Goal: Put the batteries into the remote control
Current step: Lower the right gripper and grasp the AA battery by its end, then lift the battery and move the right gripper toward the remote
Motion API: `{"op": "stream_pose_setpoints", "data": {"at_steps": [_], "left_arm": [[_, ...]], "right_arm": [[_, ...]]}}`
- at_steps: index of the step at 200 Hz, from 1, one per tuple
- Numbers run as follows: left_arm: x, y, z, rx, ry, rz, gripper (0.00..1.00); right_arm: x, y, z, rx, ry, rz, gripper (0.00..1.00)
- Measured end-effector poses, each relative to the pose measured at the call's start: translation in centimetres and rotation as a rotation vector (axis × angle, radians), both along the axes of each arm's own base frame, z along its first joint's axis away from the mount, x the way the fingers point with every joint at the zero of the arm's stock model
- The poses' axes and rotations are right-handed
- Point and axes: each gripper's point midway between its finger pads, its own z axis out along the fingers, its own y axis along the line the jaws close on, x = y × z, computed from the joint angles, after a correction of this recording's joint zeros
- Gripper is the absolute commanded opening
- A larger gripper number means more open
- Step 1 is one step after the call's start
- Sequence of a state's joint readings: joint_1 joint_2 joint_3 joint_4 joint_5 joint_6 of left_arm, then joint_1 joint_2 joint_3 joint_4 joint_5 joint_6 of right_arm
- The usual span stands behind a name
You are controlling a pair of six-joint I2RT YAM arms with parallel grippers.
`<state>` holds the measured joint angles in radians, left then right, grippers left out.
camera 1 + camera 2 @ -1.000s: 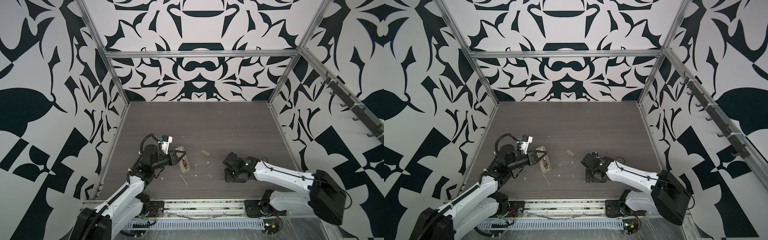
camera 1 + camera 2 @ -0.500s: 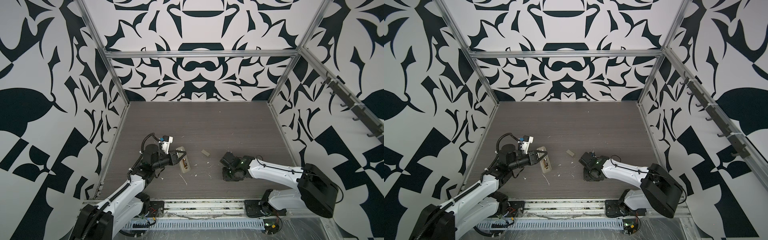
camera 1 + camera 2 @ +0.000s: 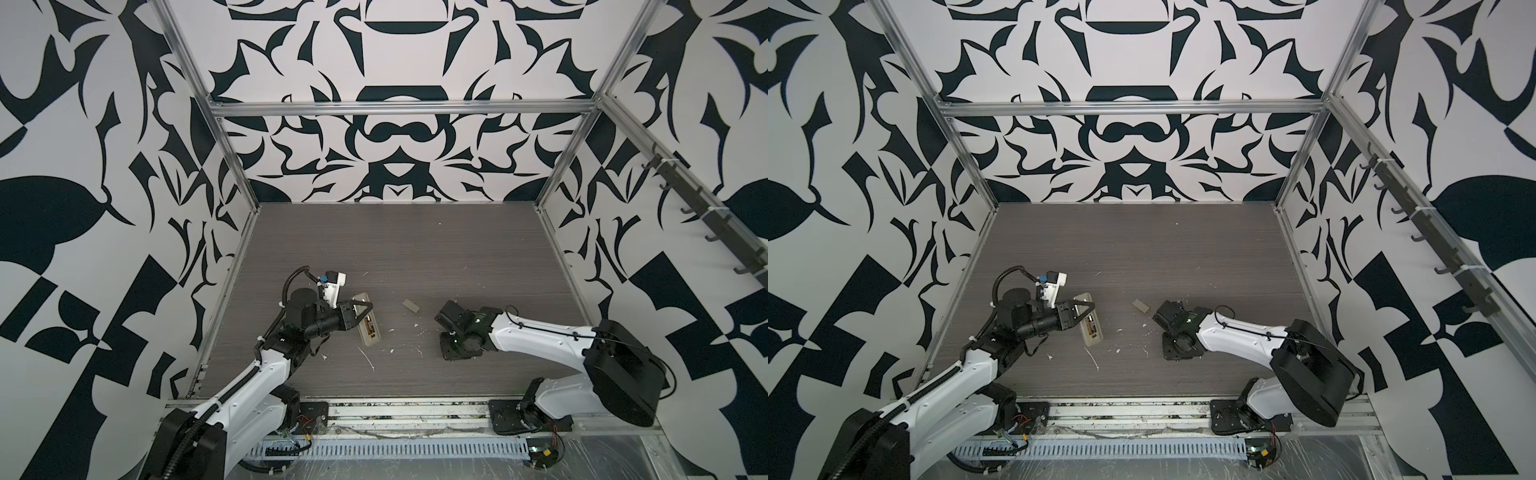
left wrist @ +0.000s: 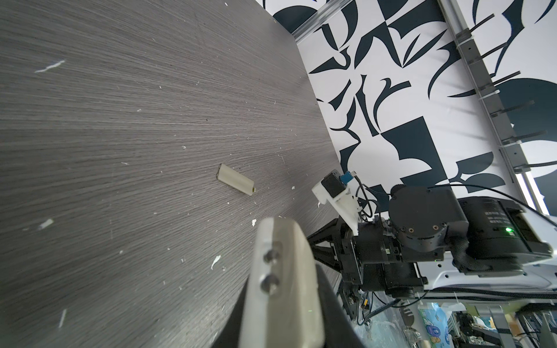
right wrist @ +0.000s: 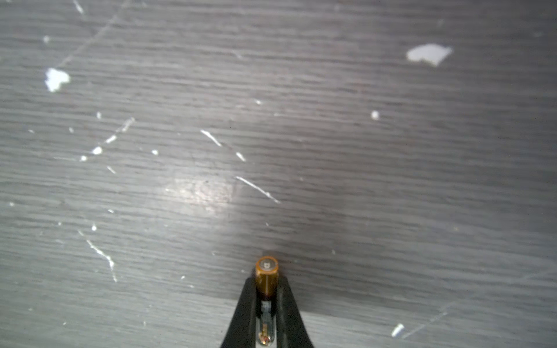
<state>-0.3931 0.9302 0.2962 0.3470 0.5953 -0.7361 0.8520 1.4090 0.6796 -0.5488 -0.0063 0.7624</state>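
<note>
**Two arms over a grey wood-grain table [image 3: 415, 249].** In both top views the left gripper [image 3: 365, 309] is seen closed on the remote control [image 3: 371, 337], with one finger laid across the beige back. The longer part of the handset projects past that finger toward the arm bases. A dark, copper-tinged shape is seen in the open recess of the back beside the fingertip, too small to be identified. Whether the remote rests on the table cannot be told from above. What is hidden there is supplied by the left wrist view: the remote's rounded end [image 4: 280, 286] is shown clamped between dark fingers on either side of it. The right gripper [image 3: 457, 349] is shown in the top views only as a black body pointed down at the table, well apart from the left gripper, with its tips and load concealed. These are resolved in the right wrist view alone, where the two black fingers [image 5: 247, 304] are pressed onto a battery [image 5: 266, 272]. Its copper-banded end projects just beyond the tips, and its contact with the table cannot be judged. A small beige piece [image 4: 235, 180] lies between the two grippers, touched by neither, and is absent from the right wrist view. White scraps [image 5: 428, 54] are scattered beyond the right gripper's tips.
</note>
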Motion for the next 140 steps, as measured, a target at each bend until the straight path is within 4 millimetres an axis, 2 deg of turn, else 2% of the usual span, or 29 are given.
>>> {"op": "stream_pose_setpoints", "data": {"at_steps": [28, 48, 67, 84, 103, 115, 140], "left_arm": [[0.0, 0.0, 0.1, -0.001, -0.003, 0.000, 0.00], [-0.1, 0.0, 0.0, -0.009, -0.006, 0.004, 0.00], [-0.1, 0.0, -0.6, -0.016, 0.014, 0.008, 0.00], [-0.1, 0.1, -1.4, -0.011, 0.040, 0.010, 0.00], [-0.2, 0.1, -1.5, -0.013, 0.047, 0.013, 0.00], [-0.2, 0.2, -1.2, -0.014, 0.040, 0.017, 0.00], [-0.5, 0.4, -0.5, -0.015, 0.013, 0.023, 0.00]], "right_arm": [[0.4, 0.7, 0.2, -0.004, 0.005, 0.058, 0.00], [0.9, 2.0, 1.2, 0.002, -0.007, 0.152, 0.00], [1.7, 4.7, 3.6, 0.023, -0.054, 0.313, 0.00], [2.8, 7.8, 6.7, 0.053, -0.136, 0.476, 0.00], [3.6, 9.9, 8.9, 0.055, -0.204, 0.636, 0.00], [3.8, 10.3, 9.2, 0.036, -0.224, 0.728, 0.00], [2.7, 10.1, 8.6, -0.021, -0.229, 0.947, 0.00]]}}
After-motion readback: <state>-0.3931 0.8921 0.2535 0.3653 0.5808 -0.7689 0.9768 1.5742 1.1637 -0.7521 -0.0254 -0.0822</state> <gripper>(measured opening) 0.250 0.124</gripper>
